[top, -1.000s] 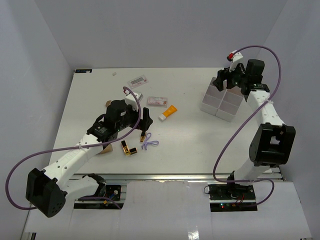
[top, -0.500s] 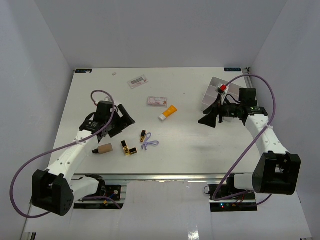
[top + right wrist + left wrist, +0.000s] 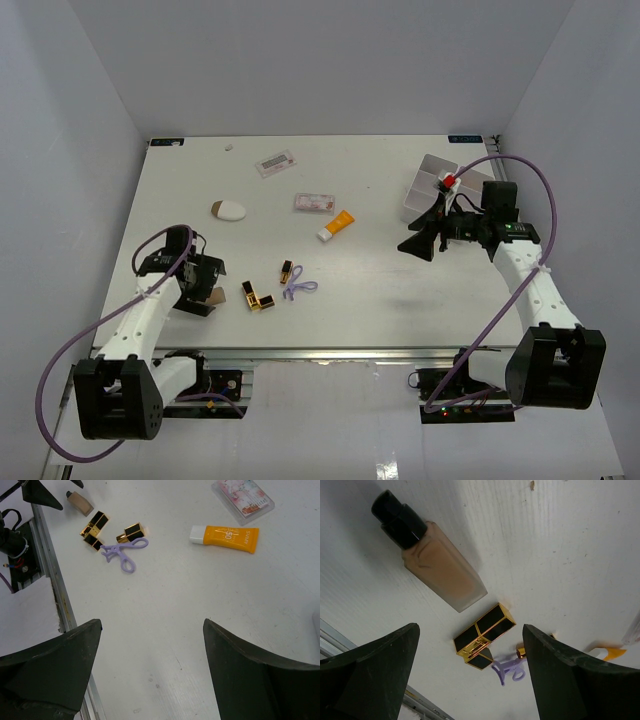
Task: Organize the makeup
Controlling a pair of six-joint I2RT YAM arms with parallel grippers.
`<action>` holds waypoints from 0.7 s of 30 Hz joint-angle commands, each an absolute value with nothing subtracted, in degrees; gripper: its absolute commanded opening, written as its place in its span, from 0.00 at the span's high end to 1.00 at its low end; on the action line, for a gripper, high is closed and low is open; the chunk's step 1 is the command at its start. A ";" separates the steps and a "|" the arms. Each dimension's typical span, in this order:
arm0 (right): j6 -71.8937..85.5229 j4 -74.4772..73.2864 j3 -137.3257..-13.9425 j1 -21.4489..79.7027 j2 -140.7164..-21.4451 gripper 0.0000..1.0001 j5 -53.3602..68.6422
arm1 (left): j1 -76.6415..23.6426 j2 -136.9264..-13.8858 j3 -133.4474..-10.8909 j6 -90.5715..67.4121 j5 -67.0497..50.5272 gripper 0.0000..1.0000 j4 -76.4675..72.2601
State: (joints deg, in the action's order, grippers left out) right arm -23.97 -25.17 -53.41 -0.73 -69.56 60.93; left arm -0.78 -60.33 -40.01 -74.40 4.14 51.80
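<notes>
Foundation bottle (image 3: pixel 437 567) lies flat just ahead of the left gripper (image 3: pixel 470 625), whose fingers (image 3: pixel 375 665), like the right gripper's (image 3: pixel 152 622), gape empty

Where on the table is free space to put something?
Bare: between the purple clip and the right hand; along the far edge between the clear packet and the tray. Crowded: around the lipsticks by the left hand.

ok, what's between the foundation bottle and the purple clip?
Two gold-and-black lipstick tubes, lying against each other. This is clearest in the left wrist view.
</notes>
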 commanded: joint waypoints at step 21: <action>-23.99 -23.64 -51.59 -2.72 -67.24 0.10 62.23 | 6.24 -74.09 -38.41 -73.13 4.31 0.34 42.72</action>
